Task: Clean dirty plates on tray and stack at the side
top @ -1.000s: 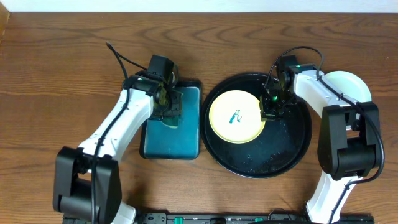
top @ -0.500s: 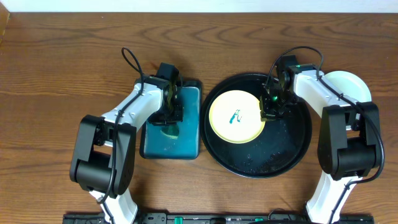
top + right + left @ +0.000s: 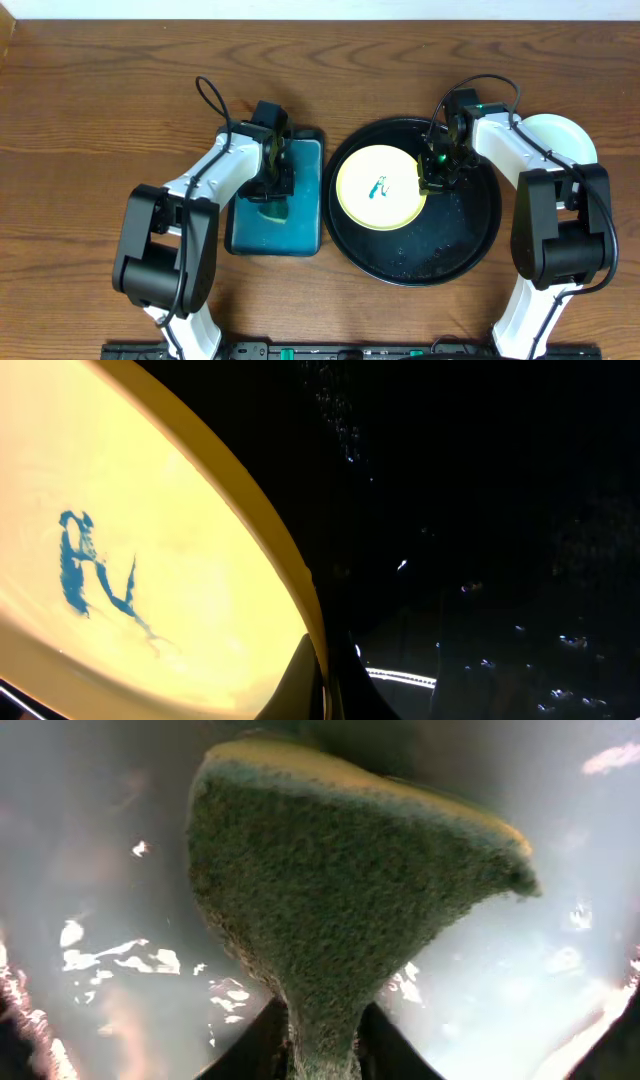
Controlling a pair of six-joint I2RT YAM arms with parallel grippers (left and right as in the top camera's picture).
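Observation:
A yellow plate (image 3: 377,187) with a blue smear (image 3: 379,187) lies on the round black tray (image 3: 470,240). My right gripper (image 3: 434,178) is shut on the plate's right rim; the right wrist view shows the rim (image 3: 270,550) pinched between the fingers (image 3: 322,685) and the smear (image 3: 95,570). My left gripper (image 3: 268,185) is opening at a green and yellow sponge (image 3: 340,890) over the teal water basin (image 3: 300,235); its fingers (image 3: 322,1040) are at the sponge's narrow end. A white plate (image 3: 565,135) sits at the right side.
The brown wooden table (image 3: 100,120) extends to the left and far side. The basin stands right beside the tray's left edge. A black rail (image 3: 330,352) runs along the near edge.
The left arm shifted down over the basin and is still moving. The right arm and plate have not moved.

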